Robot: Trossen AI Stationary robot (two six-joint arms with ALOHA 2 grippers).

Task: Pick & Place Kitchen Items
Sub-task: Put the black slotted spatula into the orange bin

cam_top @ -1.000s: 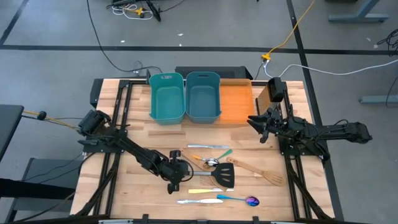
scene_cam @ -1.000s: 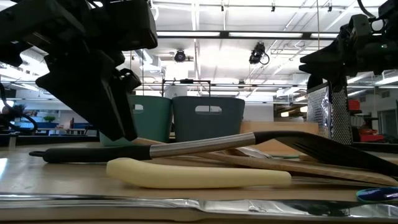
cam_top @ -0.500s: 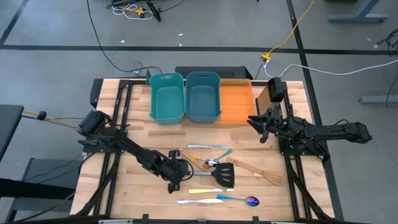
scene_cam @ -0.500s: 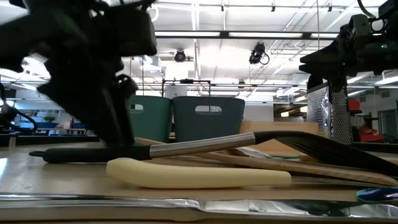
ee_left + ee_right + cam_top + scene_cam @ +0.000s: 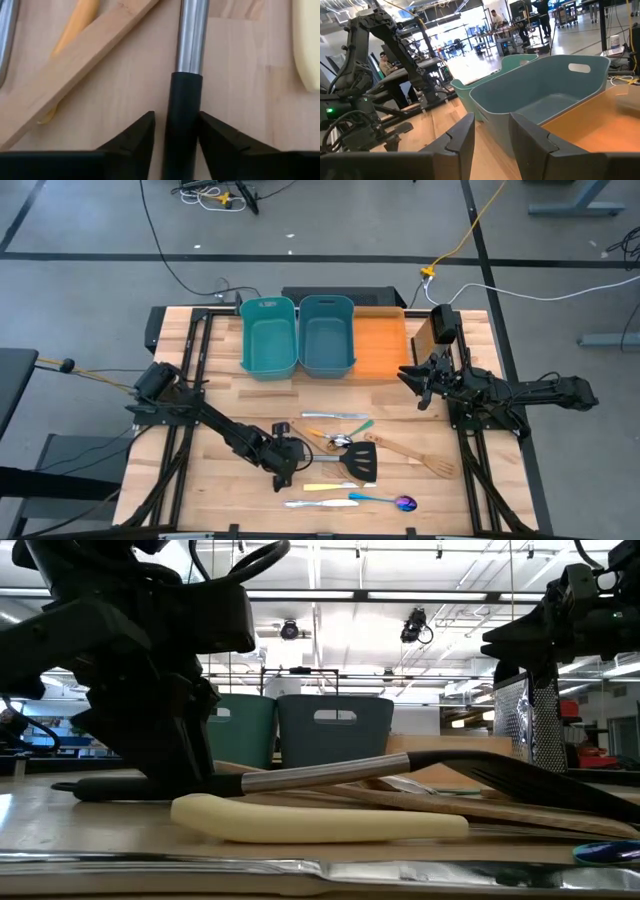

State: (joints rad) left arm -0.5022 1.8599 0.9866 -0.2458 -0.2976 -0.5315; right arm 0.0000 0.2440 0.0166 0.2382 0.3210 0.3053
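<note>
Left gripper [image 5: 283, 471] sits low on the table at the near left of the utensil pile, its two fingers [image 5: 135, 137] straddling the black handle of the black slotted spatula [image 5: 183, 120] with a sliver of wood showing on either side, so apart and not yet clamped. That spatula lies flat, handle toward the left arm and slotted head [image 5: 360, 465] toward the middle, steel neck crossing a pale wooden spatula [image 5: 75, 70]. I judge it light and stiff, with a rounded, smooth handle that may roll or slip; the black grip just below the steel is a sound place to take hold, though the head will droop. Farther right lie cutlery and a second wooden spatula [image 5: 415, 455]. Right gripper [image 5: 413, 377] hovers by the orange tray [image 5: 378, 345], fingers apart, empty
</note>
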